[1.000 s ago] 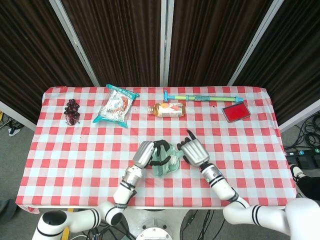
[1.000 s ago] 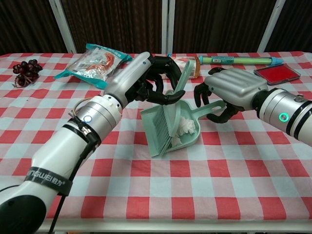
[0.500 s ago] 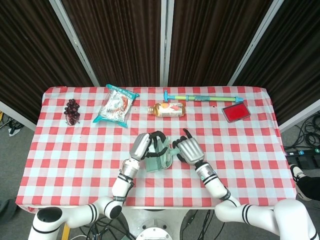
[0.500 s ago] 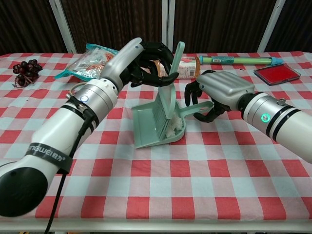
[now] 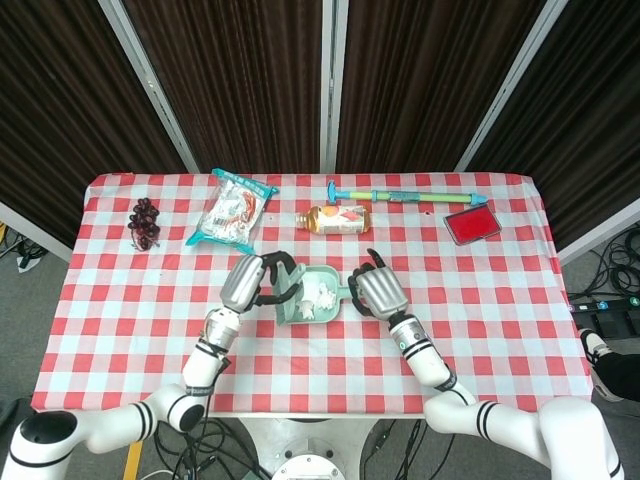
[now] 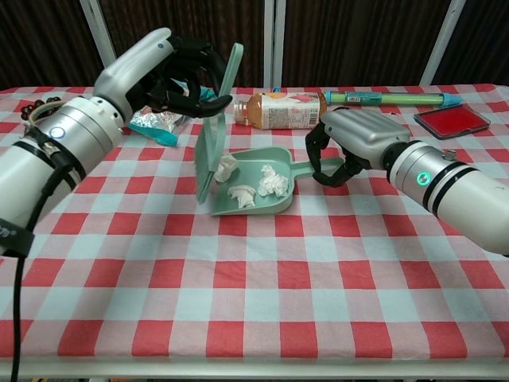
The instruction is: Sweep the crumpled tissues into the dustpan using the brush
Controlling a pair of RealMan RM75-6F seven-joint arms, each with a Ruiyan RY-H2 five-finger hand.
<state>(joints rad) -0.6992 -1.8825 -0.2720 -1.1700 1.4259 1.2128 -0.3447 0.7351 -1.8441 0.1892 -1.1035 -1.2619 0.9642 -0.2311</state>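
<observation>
1. My left hand (image 6: 163, 72) grips the pale green brush (image 6: 213, 131), upright at the dustpan's open edge.
2. My right hand (image 6: 350, 143) clamps the dustpan (image 6: 266, 208) handle.
3. Three white crumpled tissues (image 6: 253, 183) lie inside the pan, mid-table.

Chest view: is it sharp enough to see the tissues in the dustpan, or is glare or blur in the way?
Chest view: sharp and evenly lit; the tissues read clearly inside the dustpan, with only soft highlights on the right hand. Head view: also unblurred, but the tissues show small; the dark curtains hold no detail.
</observation>
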